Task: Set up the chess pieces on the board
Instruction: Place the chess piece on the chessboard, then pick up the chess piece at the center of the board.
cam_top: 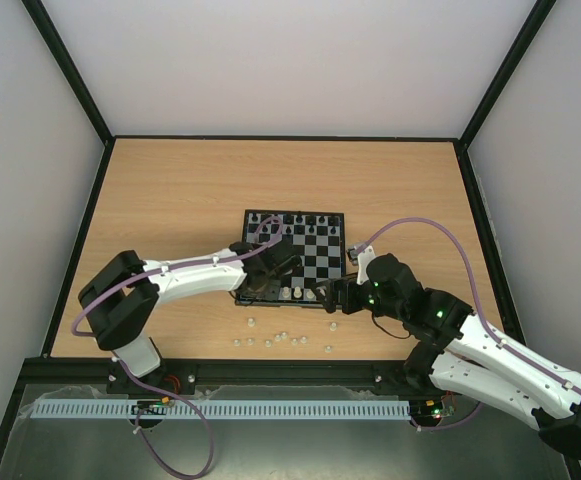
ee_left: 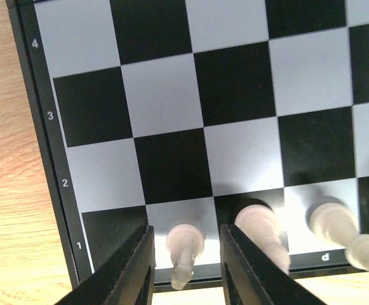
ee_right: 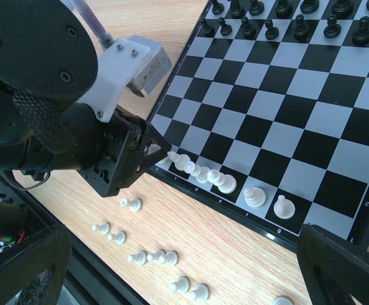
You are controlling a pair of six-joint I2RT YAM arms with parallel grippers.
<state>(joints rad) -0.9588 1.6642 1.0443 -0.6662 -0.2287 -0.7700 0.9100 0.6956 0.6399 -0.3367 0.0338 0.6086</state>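
The board (cam_top: 315,258) lies mid-table; it also shows in the left wrist view (ee_left: 165,108) and the right wrist view (ee_right: 279,108). Several white chess pieces (ee_right: 222,182) stand on its near row. My left gripper (cam_top: 262,284) hangs over the near left corner. In its own view it (ee_left: 186,236) is open, its jaws on either side of a white piece (ee_left: 184,244) on the second square, with a gap on each side. More white pieces (ee_right: 165,257) lie loose on the table in front of the board. My right gripper (cam_top: 336,297) is open and empty above them (ee_right: 184,254).
Black pieces (ee_right: 286,13) fill the board's far rows. Loose white pieces (cam_top: 283,336) are scattered between the board and the table's near edge. A black frame rail (cam_top: 270,365) runs along that edge. Both arms reach in close together at the board's near side.
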